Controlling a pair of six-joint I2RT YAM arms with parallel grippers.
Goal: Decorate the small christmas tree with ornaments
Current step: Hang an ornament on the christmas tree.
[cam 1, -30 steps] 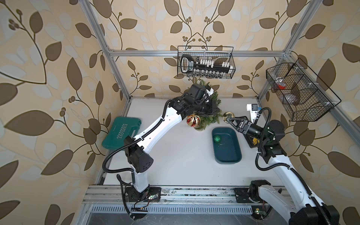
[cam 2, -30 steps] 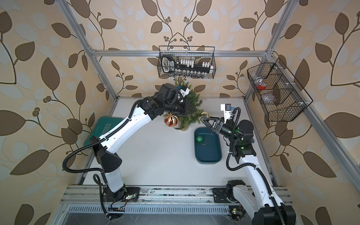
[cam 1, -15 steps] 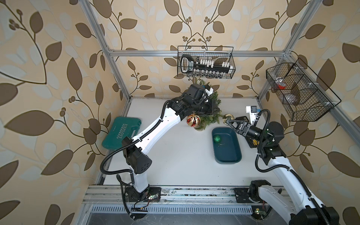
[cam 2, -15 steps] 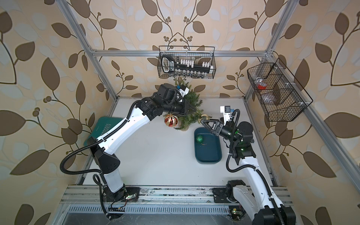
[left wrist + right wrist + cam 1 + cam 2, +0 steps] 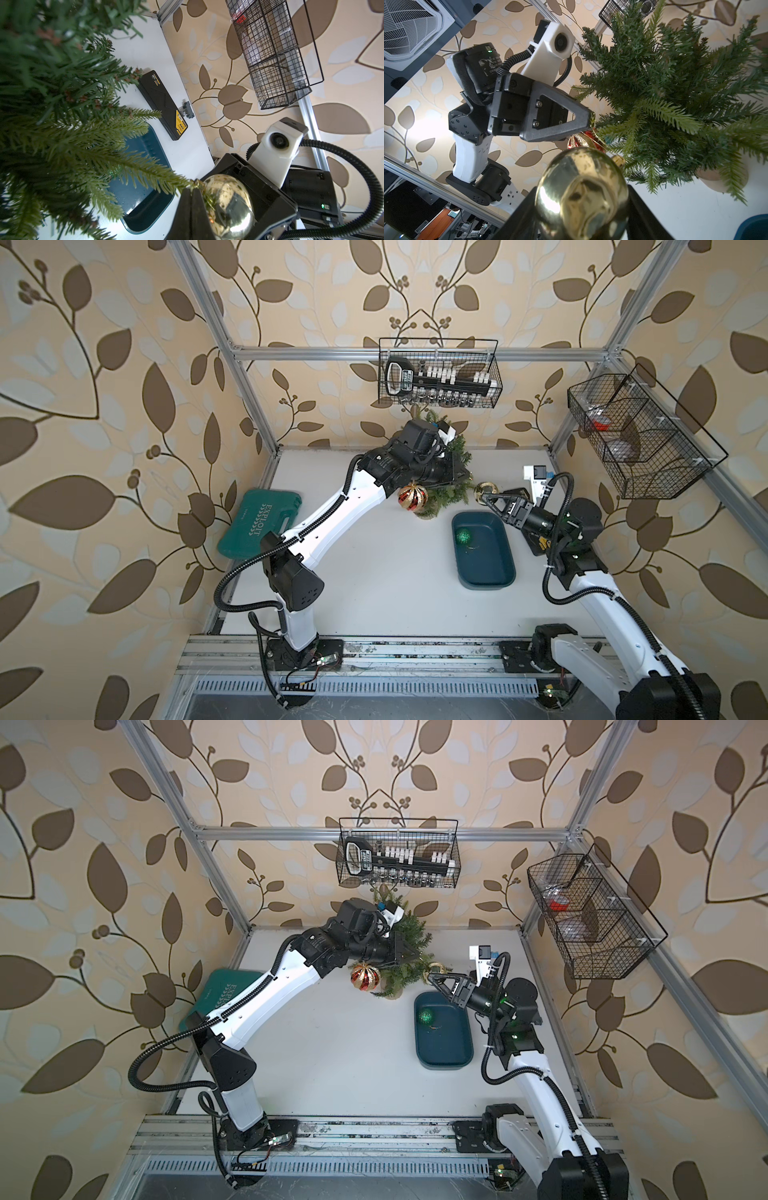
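Almost nothing moves. The right gripper (image 5: 485,499) stays pinched on the gold ball (image 5: 486,489), right at a branch tip of the small christmas tree (image 5: 451,494), right of the frame's middle. The left gripper (image 5: 590,118) stays clamped shut in the branches. The ball is not hung yet.

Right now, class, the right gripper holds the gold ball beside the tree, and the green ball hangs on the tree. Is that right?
Not quite. The green ball does not hang on the tree; it lies in the blue tray, as both top views show. The rest stands: the right gripper holds the gold ball beside the tree.
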